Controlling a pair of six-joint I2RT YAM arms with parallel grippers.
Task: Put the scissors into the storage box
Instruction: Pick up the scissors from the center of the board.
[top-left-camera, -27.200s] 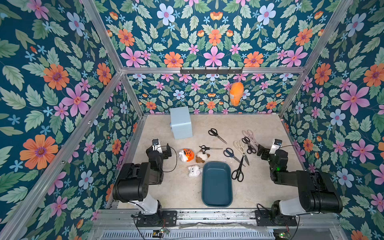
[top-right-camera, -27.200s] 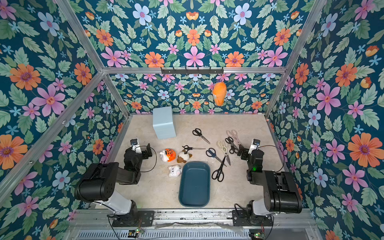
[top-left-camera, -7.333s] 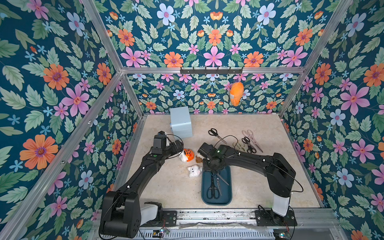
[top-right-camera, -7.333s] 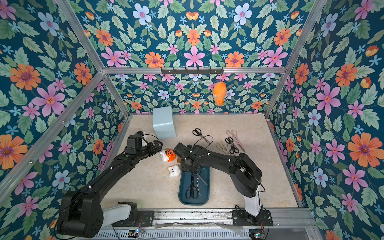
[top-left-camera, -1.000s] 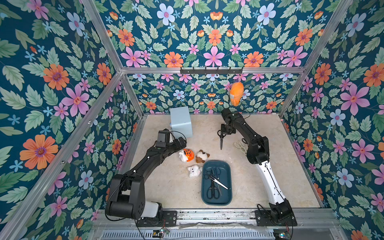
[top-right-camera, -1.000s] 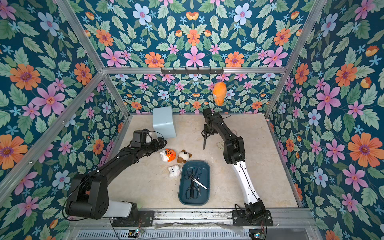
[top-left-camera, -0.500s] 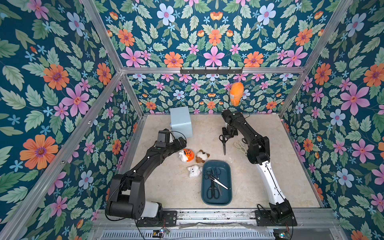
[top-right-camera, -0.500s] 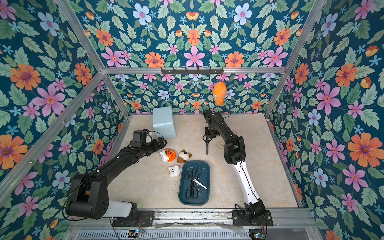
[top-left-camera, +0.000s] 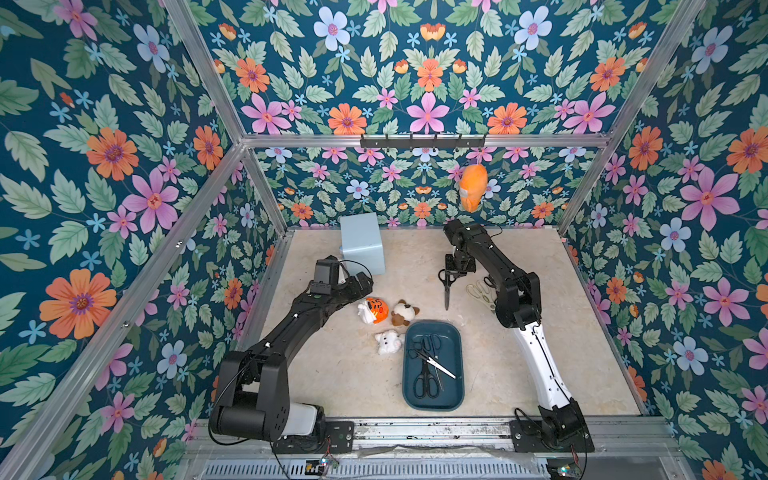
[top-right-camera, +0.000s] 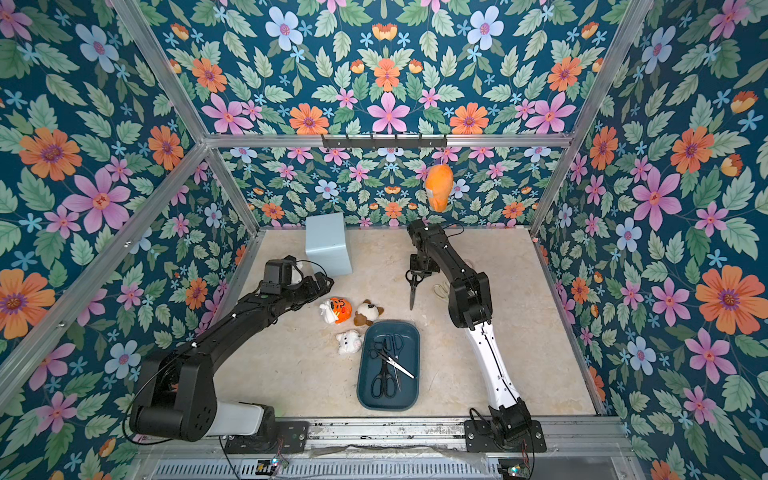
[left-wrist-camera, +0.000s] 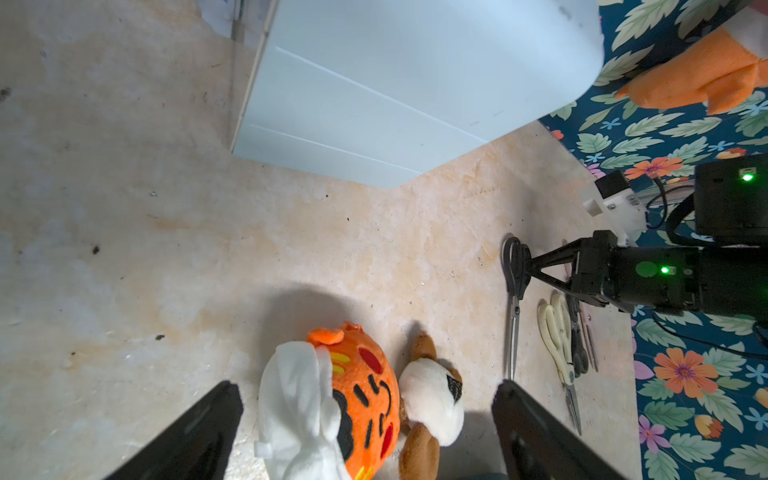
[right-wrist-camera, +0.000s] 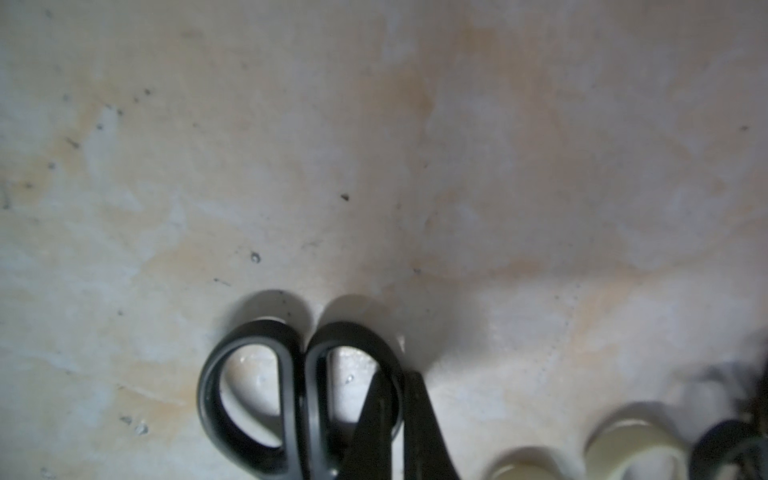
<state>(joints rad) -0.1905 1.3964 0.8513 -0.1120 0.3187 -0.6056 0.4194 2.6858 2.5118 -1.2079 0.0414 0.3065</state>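
Beyond storage box (top-left-camera: 452, 398): right hand (top-left-camera: 452, 271) grips black scissors (top-left-camera: 447, 291) | left hand (top-left-camera: 362, 281) spread wide

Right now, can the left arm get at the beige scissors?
Probably not cleanly. The right claw, shut on black scissors, hangs between the left claw and the beige scissors, which lie close against the right arm.

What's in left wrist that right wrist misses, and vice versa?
Left wrist only: pale blue box, orange striped plush, brown-and-white plush, and the blades of the black-handled scissors. Right wrist only: their handle loops face-on, one pinched between the fingers. Both: right end effector shut on that pair, beige scissors, table.
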